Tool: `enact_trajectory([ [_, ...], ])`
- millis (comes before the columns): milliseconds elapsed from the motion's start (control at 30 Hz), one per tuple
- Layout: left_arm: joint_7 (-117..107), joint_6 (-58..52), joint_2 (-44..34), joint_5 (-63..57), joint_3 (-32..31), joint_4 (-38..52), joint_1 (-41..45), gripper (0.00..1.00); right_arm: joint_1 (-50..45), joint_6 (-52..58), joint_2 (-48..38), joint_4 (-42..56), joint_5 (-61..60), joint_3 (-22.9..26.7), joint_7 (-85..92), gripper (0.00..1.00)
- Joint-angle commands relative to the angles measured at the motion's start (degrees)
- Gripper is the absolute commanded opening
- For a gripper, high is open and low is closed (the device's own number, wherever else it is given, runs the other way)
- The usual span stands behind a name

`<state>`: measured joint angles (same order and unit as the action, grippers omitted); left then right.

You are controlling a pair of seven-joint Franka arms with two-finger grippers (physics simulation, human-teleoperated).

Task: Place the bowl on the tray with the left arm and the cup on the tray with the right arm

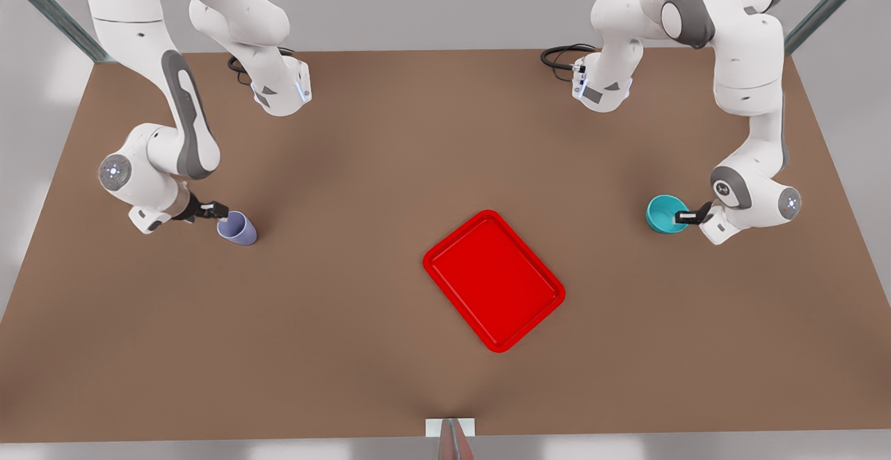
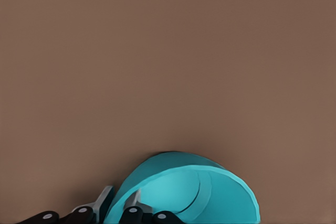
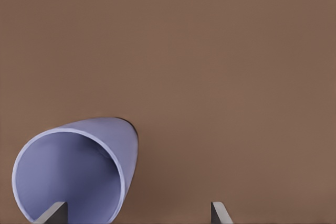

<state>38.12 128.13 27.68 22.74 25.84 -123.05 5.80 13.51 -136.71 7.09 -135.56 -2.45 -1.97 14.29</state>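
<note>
The left gripper point(image 1: 686, 217) is at the bowl point(image 1: 665, 213), near the table's edge on the front view's right. Its fingers pinch the bowl's rim, one finger point(image 2: 137, 199) inside and the other outside the wall, as the left wrist view shows; that view cuts off the bowl point(image 2: 210, 195) and the finger bases at the frame edge. The teal bowl looks upright in the grip, its opening facing up; whether its base touches the table cannot be told.

The right gripper point(image 1: 217, 211) is at the cup point(image 1: 237, 227), toward the table's edge on the front view's left. In the right wrist view its fingers are spread, one fingertip point(image 3: 52, 213) in front of the open mouth of the cup point(image 3: 79, 171) and the other well to the side over bare table, so one side of the cup's wall is between them. The lavender cup stands upright, its mouth facing up.

The red tray point(image 1: 493, 280) lies turned at an angle near the middle of the table point(image 1: 390, 168), closer to the near edge, well apart from both bowl and cup.

The table is plain matte brown. Behind it stands a pale grey wall with slanted dark green frame struts point(image 1: 828, 4) at the far corners, and black cables point(image 1: 560, 56) coil by the arm bases. A small white bracket point(image 1: 450, 427) sits at the middle of the near edge.
</note>
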Motion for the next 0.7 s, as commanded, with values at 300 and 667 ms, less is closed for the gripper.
enact_trajectory([
  [300,-1.91,-6.84,-2.55,3.63,-2.29,5.1,0.97,0.21,0.99,-4.18,3.46,-1.29,-0.01,0.04,2.33,0.9],
  [667,-57.36,-7.37,6.68,8.64,-25.49,31.64,9.14,0.21,0.11,-5.5,5.39,-1.38,-4.49,-0.4,1.71,0.21],
])
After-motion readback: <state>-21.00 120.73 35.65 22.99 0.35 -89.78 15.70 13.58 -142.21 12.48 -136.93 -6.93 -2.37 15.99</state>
